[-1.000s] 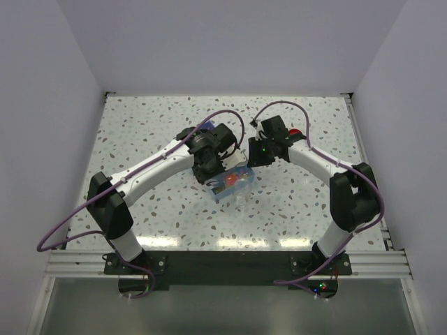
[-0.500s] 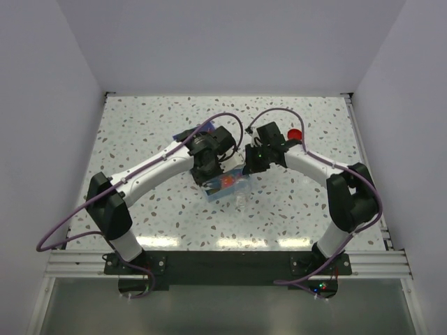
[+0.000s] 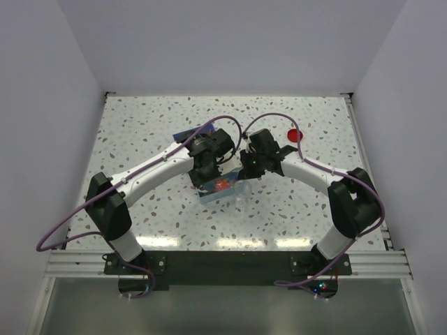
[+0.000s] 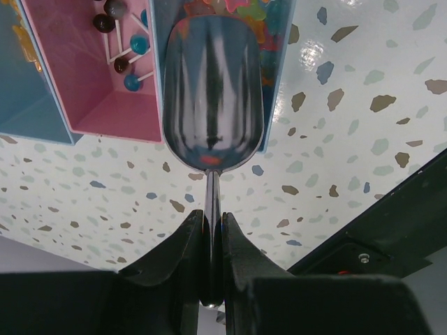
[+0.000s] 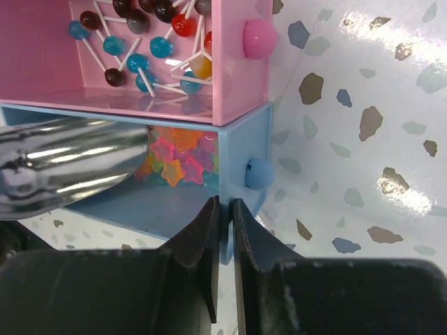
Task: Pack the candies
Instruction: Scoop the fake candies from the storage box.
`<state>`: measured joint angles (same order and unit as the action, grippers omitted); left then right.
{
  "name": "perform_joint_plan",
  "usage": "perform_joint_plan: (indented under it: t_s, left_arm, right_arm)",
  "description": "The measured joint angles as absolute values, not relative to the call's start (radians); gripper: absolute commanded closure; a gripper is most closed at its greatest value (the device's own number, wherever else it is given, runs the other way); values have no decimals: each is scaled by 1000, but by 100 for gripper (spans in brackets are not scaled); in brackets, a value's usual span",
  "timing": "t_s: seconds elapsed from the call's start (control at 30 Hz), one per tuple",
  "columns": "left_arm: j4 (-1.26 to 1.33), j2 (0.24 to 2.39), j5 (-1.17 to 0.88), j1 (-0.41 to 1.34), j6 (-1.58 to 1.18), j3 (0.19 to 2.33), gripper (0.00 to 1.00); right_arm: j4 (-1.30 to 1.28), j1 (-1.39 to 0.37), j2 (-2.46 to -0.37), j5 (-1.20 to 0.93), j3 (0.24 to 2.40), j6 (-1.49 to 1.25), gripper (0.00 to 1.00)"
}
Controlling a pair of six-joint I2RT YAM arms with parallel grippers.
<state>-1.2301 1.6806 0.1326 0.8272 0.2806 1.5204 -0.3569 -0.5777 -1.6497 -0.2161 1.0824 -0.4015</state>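
- A second ago the right claw hung farther back and to the right, nearer the red lid. Now it has come in to the blue drawer. The lid lies uncovered on the worktop, well behind that claw and off to its right.
- The right claw's fingers stood apart a second ago. Now they are clenched on the thin front wall of the blue drawer, just beside its blue knob.
- The blue drawer has slid a little to the left since then.
- The left claw is as it was, clenched on the thin handle of a metal scoop. The scoop's bowl reaches straight out ahead of that claw into the blue drawer.
- The candies are small stars in orange, pink, yellow and red. They lie heaped at the front end of the blue drawer, straight ahead of the right claw and just behind the wall it grips.
- The scoop's lip sits right at the heap; I cannot tell whether it touches.
- The pink drawer lies against the blue one, on the side away from the right claw, with a pink knob on its front.
- The pink drawer holds lollipops on white sticks, with blue, brown, red and yellow heads.
- Seen from the left claw, the pink drawer is left of the scoop.
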Motion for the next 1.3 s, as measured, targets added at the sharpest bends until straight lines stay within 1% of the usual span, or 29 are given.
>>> perform_joint_plan:
  t_s: [0.4,0.77,0.97,1.13,1.3]
  left_arm:
    - [-1227,1709,110,827,299,1512,100]
    - [-1314,1820,110,826,299,1626,100]
    - [-1338,1842,105,825,297,1651,100]
    - [-1324,1826,103,821,280,1602,100]
    - [-1231,1750,97,821,271,1510,100]
  right_arm:
    - [-349,-579,-1648,-202,1079,-402,100]
    - [-336,-577,-1647,-192,1075,-401,100]
    - [-321,-577,-1644,-194,1065,-403,100]
    - [-307,-575,-1641,-196,1056,-405,100]
    - [-306,-575,-1641,-197,1055,-405,100]
